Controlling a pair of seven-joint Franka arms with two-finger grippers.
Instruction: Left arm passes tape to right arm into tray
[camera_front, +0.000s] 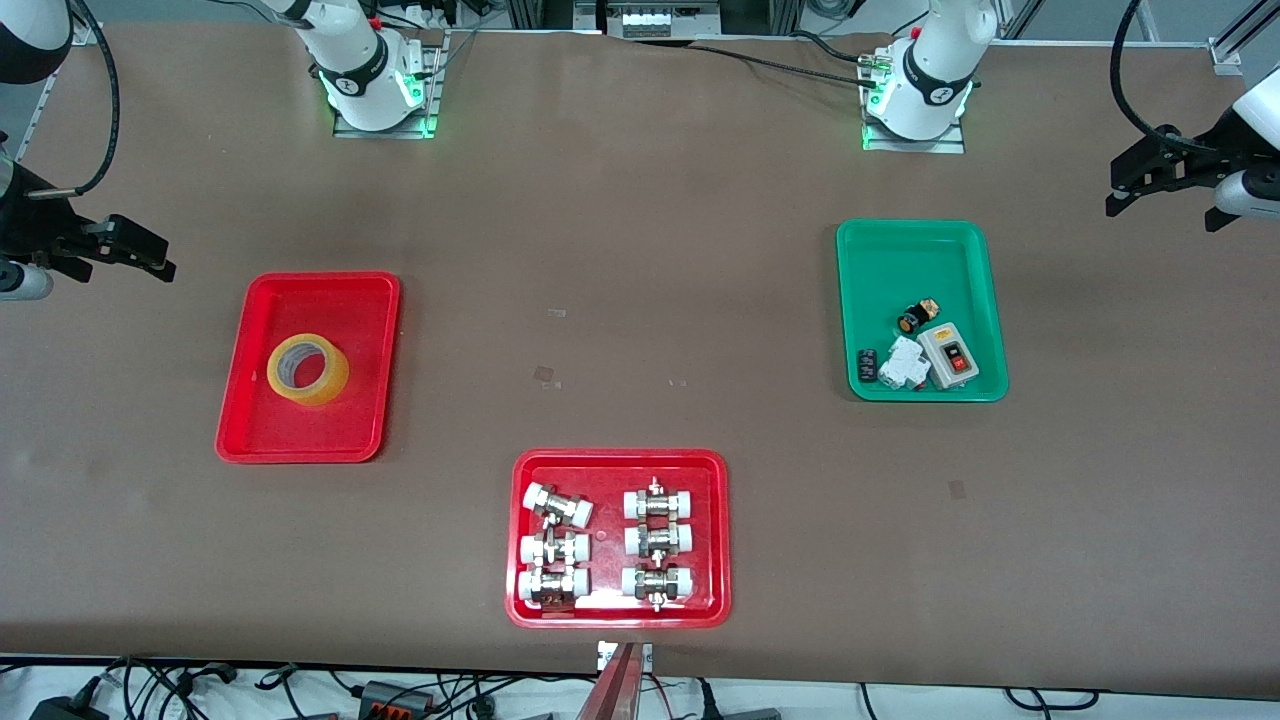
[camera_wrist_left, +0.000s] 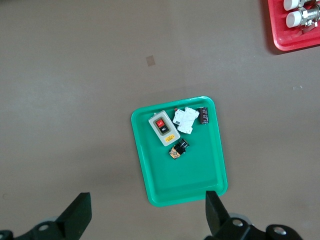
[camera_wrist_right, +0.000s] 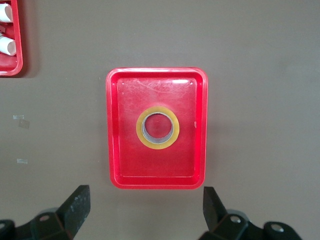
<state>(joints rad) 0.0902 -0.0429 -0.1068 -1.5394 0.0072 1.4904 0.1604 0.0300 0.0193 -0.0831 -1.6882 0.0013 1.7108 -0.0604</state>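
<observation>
The tape (camera_front: 320, 388), a yellow roll with a white core, lies flat in the middle of the plain red tray (camera_front: 330, 430) toward the right arm's end of the table. The right wrist view looks straight down on the tape (camera_wrist_right: 141, 131) and the tray (camera_wrist_right: 150, 165). My right gripper (camera_front: 160, 255) is open and empty, up in the air over the table's end beside the tray; in its own view the gripper (camera_wrist_right: 146, 192) frames bare table. My left gripper (camera_front: 1115, 188) is open and empty, raised over the table's other end, and its own view shows it (camera_wrist_left: 148, 197) by the green tray's corner.
A green tray (camera_front: 920, 260) with a switch box, white parts and a small black-and-orange round part lies toward the left arm's end and shows in the left wrist view (camera_wrist_left: 185, 180). A red tray (camera_front: 618, 462) with several pipe fittings lies near the front edge.
</observation>
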